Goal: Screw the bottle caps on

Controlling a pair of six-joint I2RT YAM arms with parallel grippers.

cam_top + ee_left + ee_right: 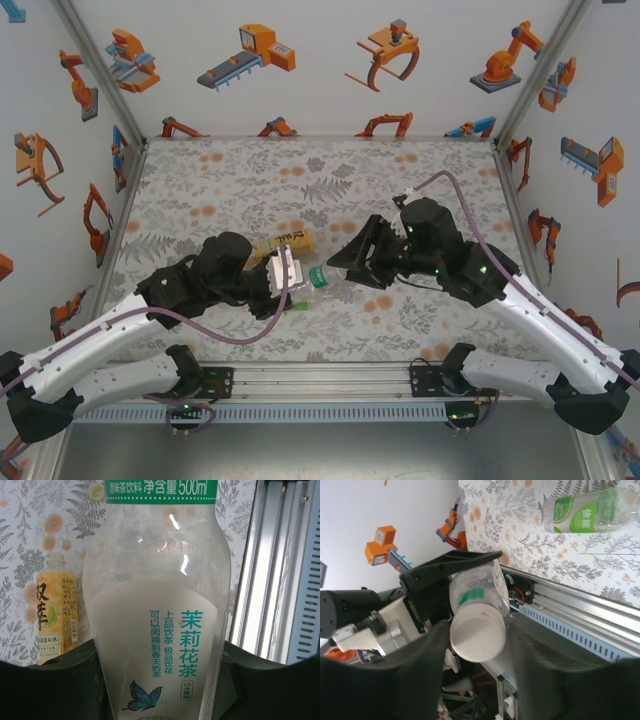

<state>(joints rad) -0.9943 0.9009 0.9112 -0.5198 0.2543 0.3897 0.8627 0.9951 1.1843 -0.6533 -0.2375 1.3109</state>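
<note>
Floral table (200, 190), walled on three sides, rail (330, 378) along the near edge. Flat on the table near that rail: green-label bottle (585, 512). Just past, clamped across the body by left claw (283, 272): bottle (160, 605), on its side, long axis left to right, neck pointing right. Opening at its pale cap (477, 632): right claw (345, 265). Close behind, also crosswise: amber bottle (288, 240). Beyond, open table to the back wall (320, 90); side walls (60, 200) well apart from both claws.
</note>
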